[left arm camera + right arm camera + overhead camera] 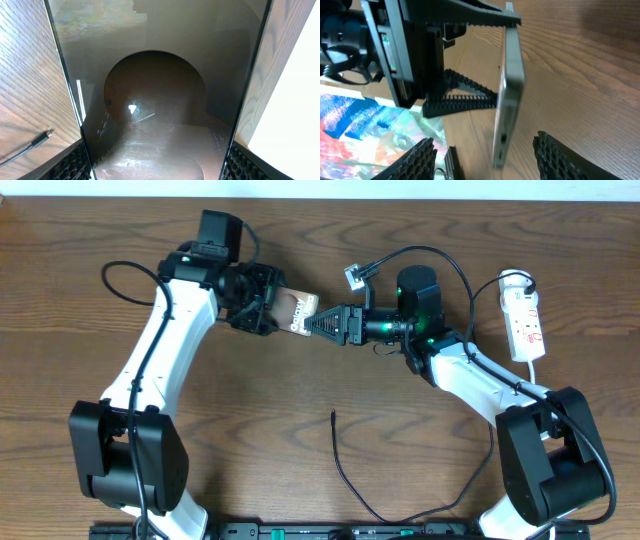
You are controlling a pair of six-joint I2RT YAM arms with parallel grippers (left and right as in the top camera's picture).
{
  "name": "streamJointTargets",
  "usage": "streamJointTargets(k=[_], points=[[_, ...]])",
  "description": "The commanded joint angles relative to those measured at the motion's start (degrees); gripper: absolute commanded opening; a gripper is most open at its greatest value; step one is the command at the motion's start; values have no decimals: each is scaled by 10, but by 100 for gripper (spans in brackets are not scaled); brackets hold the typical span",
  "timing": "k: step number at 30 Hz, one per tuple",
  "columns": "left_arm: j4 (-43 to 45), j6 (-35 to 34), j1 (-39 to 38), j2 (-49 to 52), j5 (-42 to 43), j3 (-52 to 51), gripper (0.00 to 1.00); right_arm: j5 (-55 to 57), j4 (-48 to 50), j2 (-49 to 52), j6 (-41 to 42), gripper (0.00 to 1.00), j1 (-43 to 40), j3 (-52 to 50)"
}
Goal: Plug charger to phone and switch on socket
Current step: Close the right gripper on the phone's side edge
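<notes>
L hand [272,308] grips phone [300,307]; R hand [318,323] wide, straddling its free end w/ gaps both sides; charger [333,417] tip lies clear on surface [250,420], socket [524,320] far right

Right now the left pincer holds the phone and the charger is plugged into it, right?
No. The left pincer does hold the phone, but the charger is not plugged in: the overhead view shows it lying loose on the table.
</notes>
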Motion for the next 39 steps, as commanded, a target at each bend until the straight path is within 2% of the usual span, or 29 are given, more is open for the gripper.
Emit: streamJointTargets(k=[1, 12, 28, 33, 39], points=[[1, -21, -17, -13, -1, 15, 7, 10, -4, 1, -17, 62, 2, 9], [3, -70, -45, -13, -1, 15, 7, 45, -19, 1, -17, 55, 3, 9], [5, -70, -65, -13, -1, 15, 8, 123, -35, 1, -6, 52, 35, 9], [5, -70, -68, -13, -1, 15, 8, 123, -35, 1, -6, 45, 36, 9], [5, -70, -74, -13, -1, 15, 8, 132, -35, 1, 3, 43, 36, 9]])
